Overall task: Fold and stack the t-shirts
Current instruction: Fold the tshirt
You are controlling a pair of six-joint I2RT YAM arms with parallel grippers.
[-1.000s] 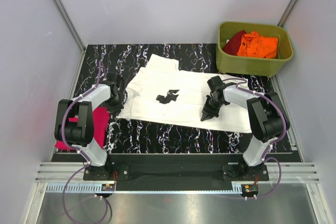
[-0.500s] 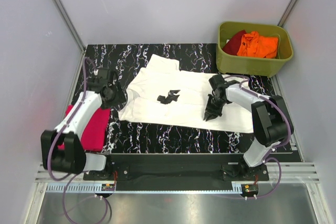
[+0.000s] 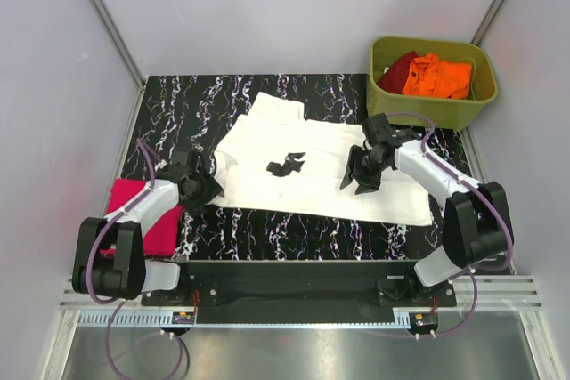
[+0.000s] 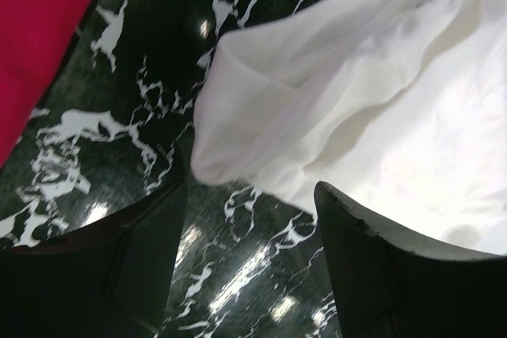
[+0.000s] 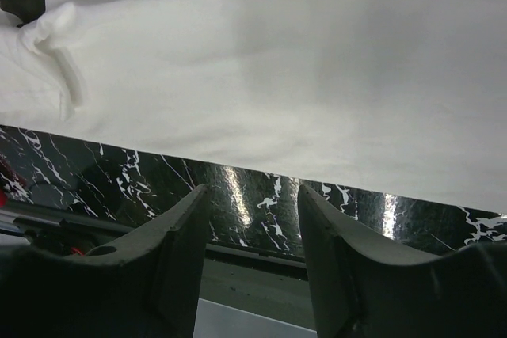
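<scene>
White t-shirt partly folded mid-frame, its sleeve corner just beyond the left gripper's spread, empty fingers, right gripper also parted and empty over its lower edge, magenta t-shirt lower left partly covered by the left arm

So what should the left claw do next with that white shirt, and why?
Probably dip the left claw and pinch the bunched corner of the white t-shirt. Its jaws stand open right at that corner, holding nothing, and the shirt lies partly folded. The right claw is open too, over the shirt's near edge.
</scene>
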